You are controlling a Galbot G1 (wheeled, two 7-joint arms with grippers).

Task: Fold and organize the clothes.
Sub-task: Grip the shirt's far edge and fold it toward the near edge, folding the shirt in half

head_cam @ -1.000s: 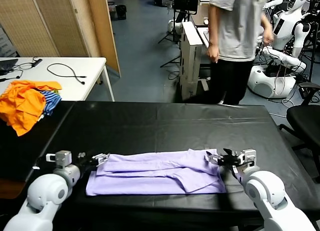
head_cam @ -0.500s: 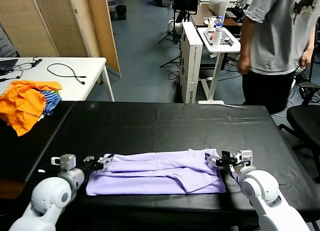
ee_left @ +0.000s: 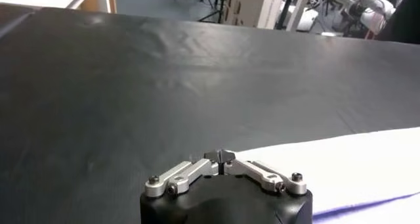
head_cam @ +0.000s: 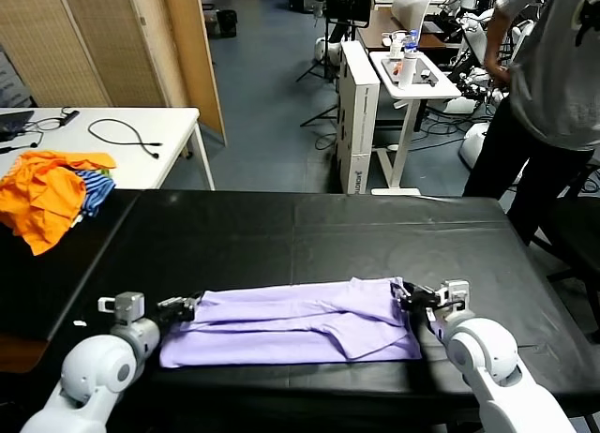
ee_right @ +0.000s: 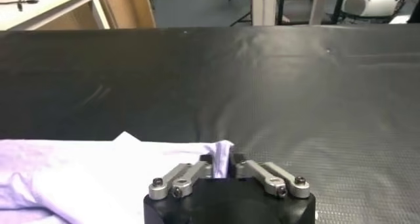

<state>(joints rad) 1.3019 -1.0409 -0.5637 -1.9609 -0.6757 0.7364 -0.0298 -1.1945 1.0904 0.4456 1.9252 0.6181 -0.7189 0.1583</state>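
Note:
The pale lavender T-shirt [head_cam: 291, 322] lies folded into a long flat strip across the near part of the black table [head_cam: 309, 236]. My left gripper [head_cam: 185, 306] is at the shirt's left end, with its jaws shut on the cloth edge. In the left wrist view the gripper [ee_left: 221, 156] pinches at the edge of the shirt [ee_left: 341, 163]. My right gripper [head_cam: 411, 295] is at the shirt's right end, shut on a fold of cloth. In the right wrist view that fold [ee_right: 222, 158] stands up between the fingers [ee_right: 211, 159], and the rest of the shirt [ee_right: 85, 176] spreads out beside them.
A heap of orange and blue-striped garments [head_cam: 49, 191] lies at the table's far left corner. A white table [head_cam: 103, 138] with cables stands behind it. A person [head_cam: 553, 86] stands beyond the far right corner, next to a white cart [head_cam: 412, 72].
Both grippers have closed, and the shirt lies almost as before. The person behind the table has walked to the right.

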